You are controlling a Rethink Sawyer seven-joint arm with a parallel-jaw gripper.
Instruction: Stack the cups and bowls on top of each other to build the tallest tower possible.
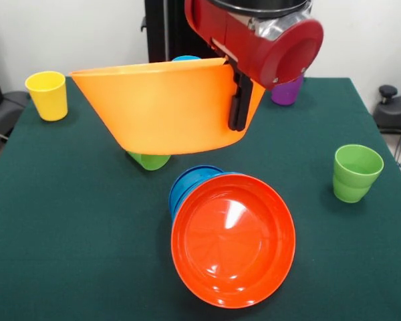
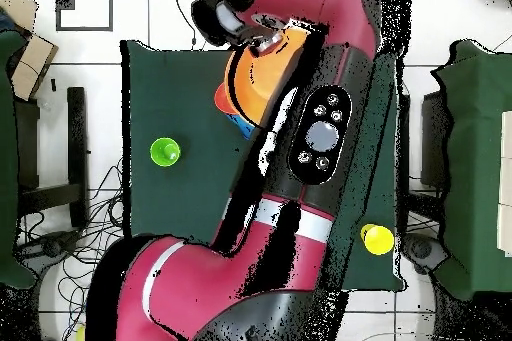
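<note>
The gripper [image 1: 239, 93] is pinching the rim of the big yellow-orange bowl [image 1: 164, 107], one black finger [image 1: 240, 103] showing on the outside of the wall, so the bowl is hanging in the air, mouth up and tilting slightly, clear of the tabletop [image 1: 67, 221]. It is probably being carried this way so that it can come down over the pile. Just below and a little nearer the camera in the front view, the tower [image 1: 220, 227] is lying tipped: the orange-red bowl [image 1: 232, 239] is facing the camera with its mouth, and blue bowls [image 1: 190, 184] are nesting behind it. A green cup [image 1: 149, 160] is peeking out from under the lifted bowl, and the top of a light blue cup [image 1: 186, 59] is showing behind its rim. The other cups are standing well apart from the pile: a yellow cup [image 1: 47, 95] at the far corner, a purple cup [image 1: 287, 91] behind the arm, and a second green cup [image 1: 356, 172] off to the side. From overhead the arm [image 2: 310, 147] is covering most of the cloth, with the held bowl at its far end; the side green cup and the yellow cup are visible beside it. Since the pile is leaning, setting the held bowl squarely onto it looks awkward.
</note>
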